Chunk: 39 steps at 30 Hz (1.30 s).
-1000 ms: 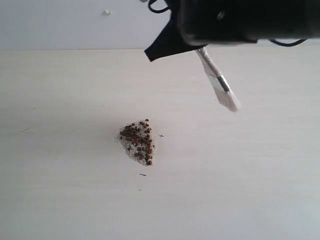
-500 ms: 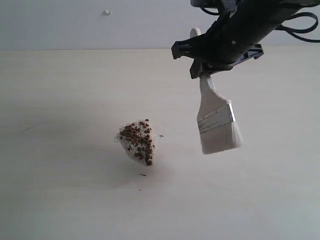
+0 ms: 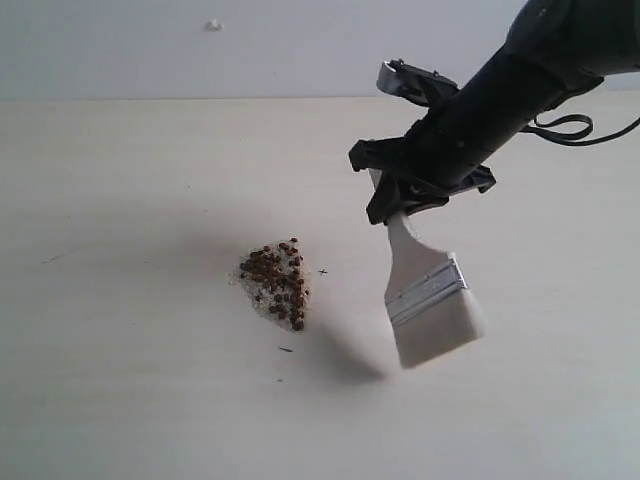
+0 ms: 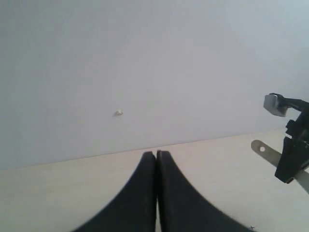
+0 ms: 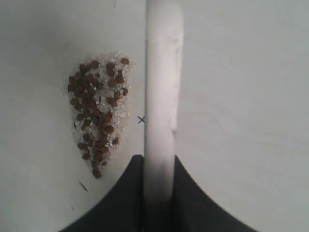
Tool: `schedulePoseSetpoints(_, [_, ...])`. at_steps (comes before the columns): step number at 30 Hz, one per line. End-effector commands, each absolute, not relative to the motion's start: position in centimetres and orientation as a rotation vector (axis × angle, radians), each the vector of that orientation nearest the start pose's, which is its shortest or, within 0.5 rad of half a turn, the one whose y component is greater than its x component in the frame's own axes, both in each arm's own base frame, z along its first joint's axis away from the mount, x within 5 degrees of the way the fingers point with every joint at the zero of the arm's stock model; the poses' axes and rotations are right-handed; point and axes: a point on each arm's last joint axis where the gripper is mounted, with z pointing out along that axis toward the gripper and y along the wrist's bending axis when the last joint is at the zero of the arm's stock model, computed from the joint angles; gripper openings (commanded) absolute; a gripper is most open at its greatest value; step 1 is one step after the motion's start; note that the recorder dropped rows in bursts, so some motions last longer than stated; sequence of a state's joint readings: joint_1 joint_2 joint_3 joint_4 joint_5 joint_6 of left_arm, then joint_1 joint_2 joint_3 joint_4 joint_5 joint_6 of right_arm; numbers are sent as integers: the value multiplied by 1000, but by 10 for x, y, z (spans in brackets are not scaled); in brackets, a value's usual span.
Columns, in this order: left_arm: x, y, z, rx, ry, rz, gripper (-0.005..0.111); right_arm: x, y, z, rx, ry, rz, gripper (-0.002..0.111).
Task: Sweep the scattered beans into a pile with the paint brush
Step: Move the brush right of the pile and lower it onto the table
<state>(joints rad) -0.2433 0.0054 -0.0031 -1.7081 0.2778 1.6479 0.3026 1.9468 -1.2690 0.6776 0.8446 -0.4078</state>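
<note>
Your right pincer grips the paint brush narrowly by its handle. The brush hangs just beside the pile, not touching it, with its long axis steep and its bristles pointing down toward the desk. Your left pincer is pressed closed and empty.

On surface: pile, left of middle. Right of pile, apart from it: paint brush, tilted, bristles lowest, handle uppermost, clamped in right end effector.
</note>
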Motion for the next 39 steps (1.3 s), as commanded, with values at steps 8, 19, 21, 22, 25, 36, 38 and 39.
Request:
schedulePoseSetpoints(8, [45, -36, 216, 346, 1423, -454, 0, 359, 142, 161, -619, 2783, 760, 0])
schedulePoseSetpoints(19, [45, -36, 216, 346, 1423, -454, 0, 367, 130, 151, -510, 2704, 1134, 0])
schedulePoseSetpoints(21, [45, -36, 216, 346, 1423, -454, 0, 365, 122, 144, -497, 2740, 1213, 0])
schedulePoseSetpoints(22, [45, -36, 216, 346, 1423, -454, 0, 364, 118, 140, -478, 2747, 1250, 0])
schedulePoseSetpoints(25, [45, -36, 216, 346, 1423, -454, 0, 358, 104, 124, -365, 2732, 1317, 0])
schedulePoseSetpoints(36, [45, -36, 216, 346, 1423, -454, 0, 341, 102, 110, -253, 2561, 1479, 0])
schedulePoseSetpoints(38, [45, -36, 216, 346, 1423, -454, 0, 340, 100, 104, -203, 2583, 1420, 0])
schedulePoseSetpoints(39, [45, -36, 216, 346, 1423, -454, 0, 339, 99, 102, -184, 2588, 1411, 0])
